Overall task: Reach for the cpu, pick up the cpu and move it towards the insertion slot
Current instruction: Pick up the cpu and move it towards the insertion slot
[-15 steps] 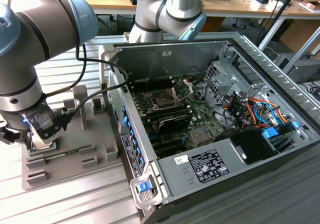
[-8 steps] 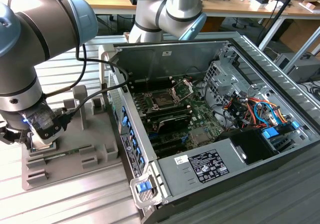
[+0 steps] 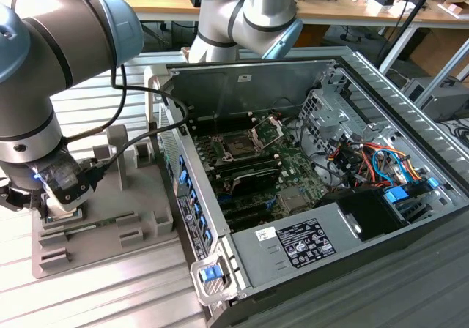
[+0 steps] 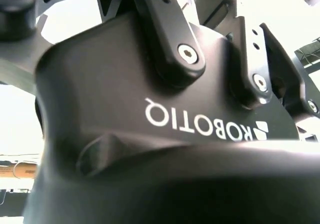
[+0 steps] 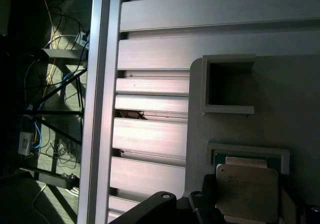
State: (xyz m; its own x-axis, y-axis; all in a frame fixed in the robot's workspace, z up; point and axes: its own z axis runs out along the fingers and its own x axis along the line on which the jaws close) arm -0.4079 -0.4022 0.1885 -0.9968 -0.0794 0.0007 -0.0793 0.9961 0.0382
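Slatted metal bench (image 3: 110, 299), grey tray (image 3: 139, 222) beside an open computer case (image 3: 381, 116): gripper low over the cpu.
Exterior view: gripper (image 3: 57, 203) hangs over the tray, at that view's left. First wrist view: cpu (image 5: 247, 191) sits close beneath it, flat, metal face up, at a rimmed tray pocket. Open or closed on the chip: cannot tell. Insertion slot (image 3: 240, 146) lies well apart toward the exterior view's right, inside the case; judged, the carry runs that way.
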